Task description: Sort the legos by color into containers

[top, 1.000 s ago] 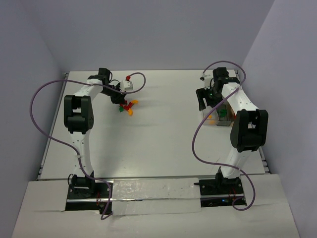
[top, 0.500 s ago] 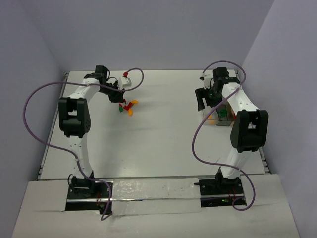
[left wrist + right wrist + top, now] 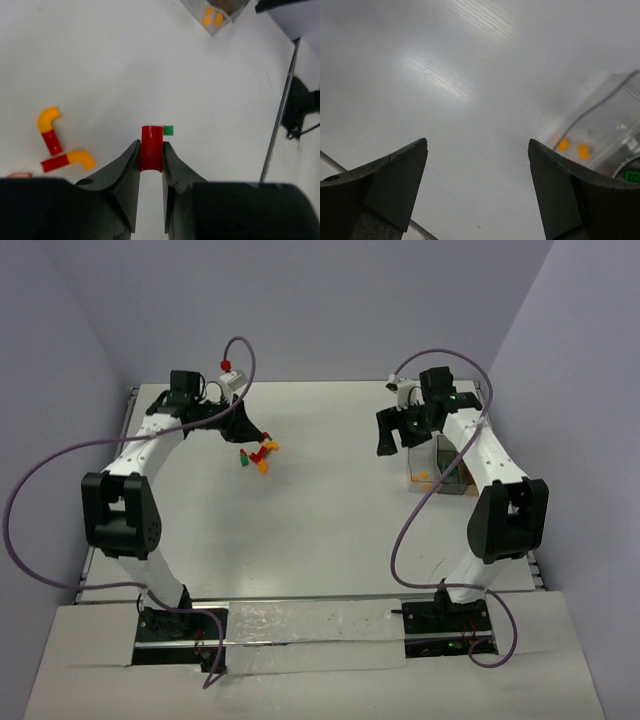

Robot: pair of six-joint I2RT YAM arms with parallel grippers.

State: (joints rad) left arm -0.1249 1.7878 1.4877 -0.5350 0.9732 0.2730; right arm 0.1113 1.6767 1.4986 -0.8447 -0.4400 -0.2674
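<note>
My left gripper (image 3: 151, 146) is shut on a red lego (image 3: 151, 136) and holds it above the table. A small green lego (image 3: 168, 130) shows right beside its tip; I cannot tell whether they are joined. In the top view the left gripper (image 3: 257, 433) hangs just behind a small pile of red, orange and green legos (image 3: 262, 456). Two red-and-orange curved pieces (image 3: 50, 131) (image 3: 67, 160) lie on the table. My right gripper (image 3: 388, 436) (image 3: 477, 145) is open and empty, left of the clear containers (image 3: 440, 468) (image 3: 607, 132), which hold orange legos (image 3: 563, 145).
The containers (image 3: 216, 11) also show at the top of the left wrist view with orange bricks inside. Purple cables loop from both arms. The table's right edge and a black bracket (image 3: 300, 107) lie beyond the containers.
My left arm has swung out and lifted the red lego clear of the pile. The right gripper has drawn back left from over the containers and opened wider.
</note>
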